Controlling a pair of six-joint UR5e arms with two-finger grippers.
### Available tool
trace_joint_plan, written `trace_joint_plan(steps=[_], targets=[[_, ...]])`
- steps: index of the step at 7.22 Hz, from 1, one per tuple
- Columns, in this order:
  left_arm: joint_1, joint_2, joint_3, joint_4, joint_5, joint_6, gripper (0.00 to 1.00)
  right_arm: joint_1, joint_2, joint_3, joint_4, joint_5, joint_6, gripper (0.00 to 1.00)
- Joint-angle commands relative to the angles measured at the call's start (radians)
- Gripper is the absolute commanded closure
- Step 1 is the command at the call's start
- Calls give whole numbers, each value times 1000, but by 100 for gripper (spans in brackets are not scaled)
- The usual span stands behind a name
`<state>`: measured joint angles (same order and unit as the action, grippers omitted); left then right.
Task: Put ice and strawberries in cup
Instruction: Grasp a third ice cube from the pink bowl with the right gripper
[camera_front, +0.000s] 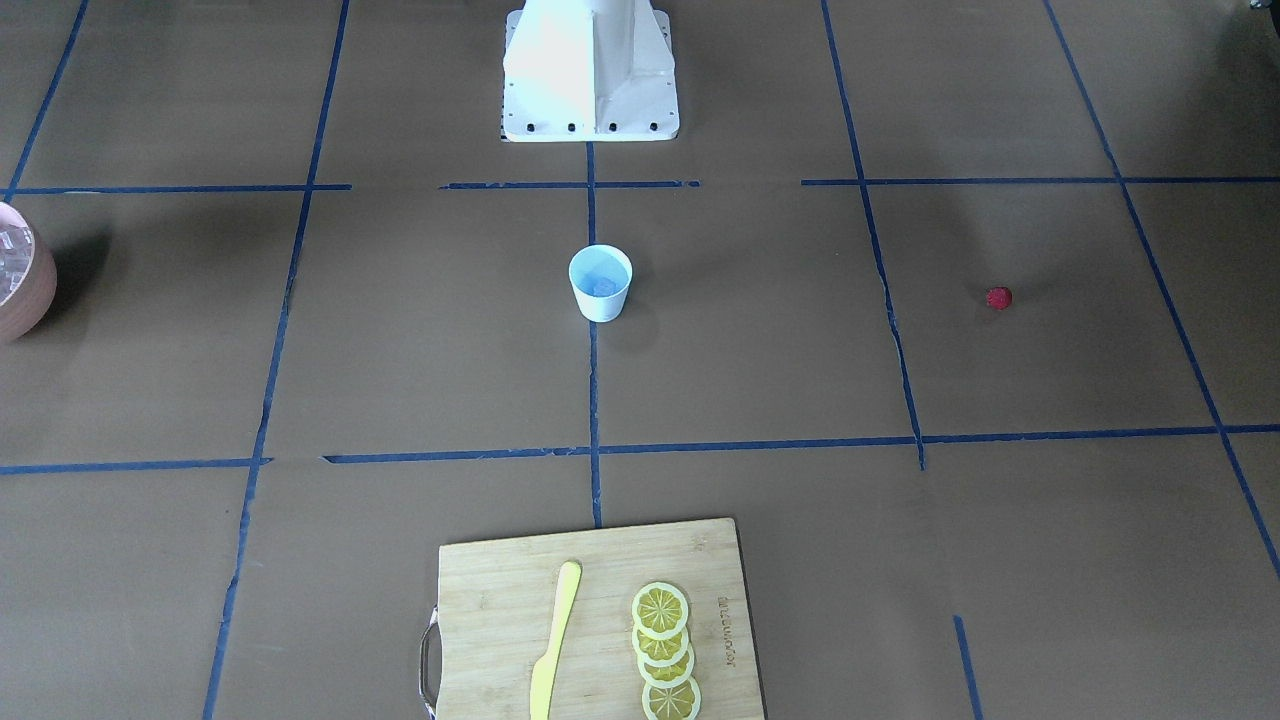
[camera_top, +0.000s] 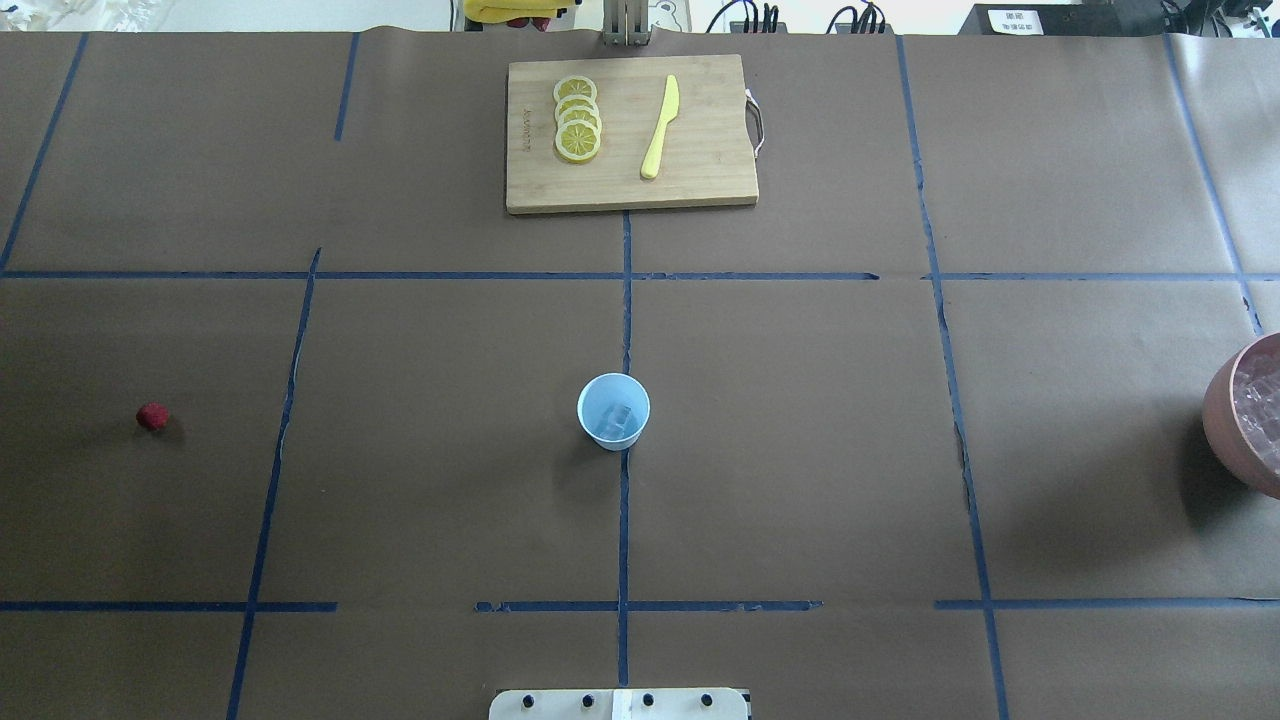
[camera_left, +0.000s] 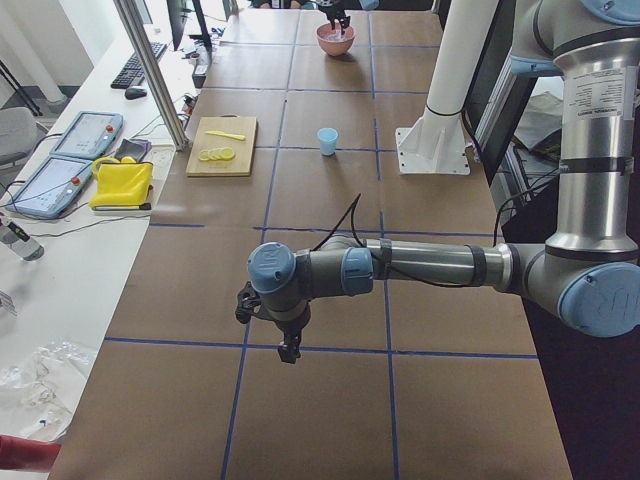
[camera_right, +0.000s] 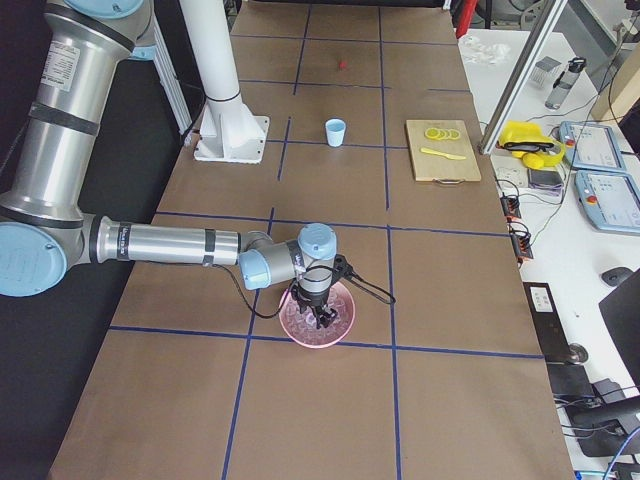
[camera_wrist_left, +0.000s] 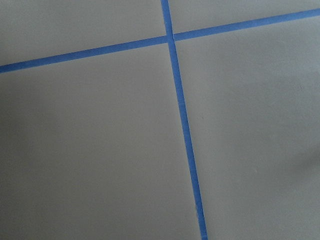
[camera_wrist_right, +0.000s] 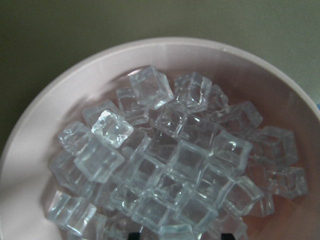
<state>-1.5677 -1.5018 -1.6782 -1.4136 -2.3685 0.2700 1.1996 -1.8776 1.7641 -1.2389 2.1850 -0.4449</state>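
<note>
The pale blue cup (camera_top: 613, 411) stands upright at the table's middle on a tape line, with one clear ice cube (camera_top: 621, 416) in it; it also shows in the front view (camera_front: 600, 283). The red strawberry (camera_top: 152, 416) lies alone far on the robot's left. Several ice cubes (camera_wrist_right: 165, 170) fill the pink bowl (camera_wrist_right: 30, 150) at the far right. My right gripper (camera_right: 322, 318) hangs over the bowl, its fingertips (camera_wrist_right: 132, 235) apart just above the ice. My left gripper (camera_left: 288, 350) points down over bare table beyond the strawberry; I cannot tell its state.
A wooden cutting board (camera_top: 700, 180) with lemon slices (camera_top: 577, 118) and a yellow knife (camera_top: 660, 128) lies at the far middle edge. The bowl (camera_top: 1222, 400) sits at the overhead view's right border. The robot's white base (camera_front: 590, 70) stands behind the cup.
</note>
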Motion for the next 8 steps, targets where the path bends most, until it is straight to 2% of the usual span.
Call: trace_joint_plan(steps=[1,3,4,5,7,8], targets=[[0,0,0,-1,0,0,0,-2,0,2,1,2,-5,96],[0,0,0,-1,0,-1,0,0,14,29,-13,28,15,96],[0,0,2,-1,0,-2,0,14,58,32,-61,73,37,98],[0,0,0,1,0,-2,0,24,104,52,-111,97,148,100],[0,0,0,2,0,-2,0,23,231,96,-120,133,549,100],[0,0,-2,1,0,0,0,-20,285,118,-122,134,698,100]])
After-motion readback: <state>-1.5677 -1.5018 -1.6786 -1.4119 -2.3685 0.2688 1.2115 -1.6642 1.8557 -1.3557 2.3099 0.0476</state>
